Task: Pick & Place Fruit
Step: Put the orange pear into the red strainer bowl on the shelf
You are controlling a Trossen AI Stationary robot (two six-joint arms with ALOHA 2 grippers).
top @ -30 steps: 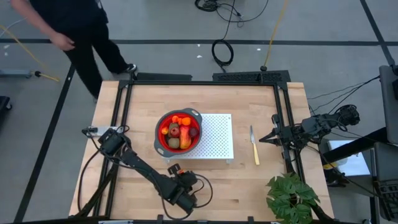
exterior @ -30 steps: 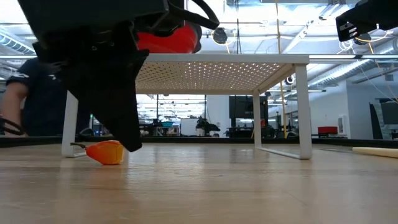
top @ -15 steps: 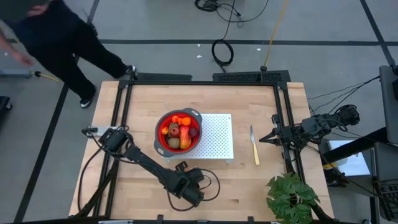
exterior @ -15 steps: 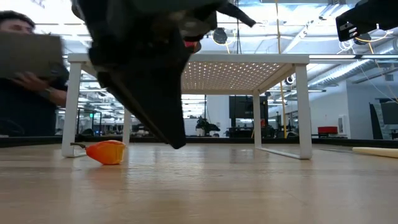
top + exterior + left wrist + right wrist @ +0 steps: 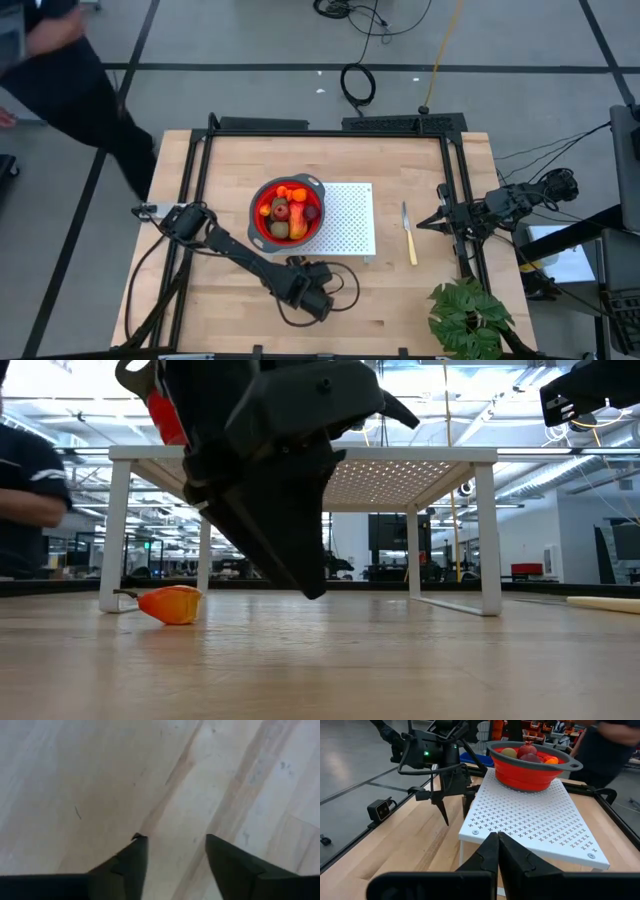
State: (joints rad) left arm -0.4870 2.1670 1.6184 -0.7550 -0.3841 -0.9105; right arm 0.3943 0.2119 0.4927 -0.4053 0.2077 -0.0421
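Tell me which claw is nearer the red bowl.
Left. The left claw hangs over the table's front just past the red bowl; the right claw waits at the right edge, beyond the white rack and knife.

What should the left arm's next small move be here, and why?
Probably swing the left gripper back to the orange fruit piece and lower around it. Its fingers are apart over bare wood with nothing between them, while that piece lies loose on the table beside the white rack's leg, outside the red bowl. The right gripper waits shut.
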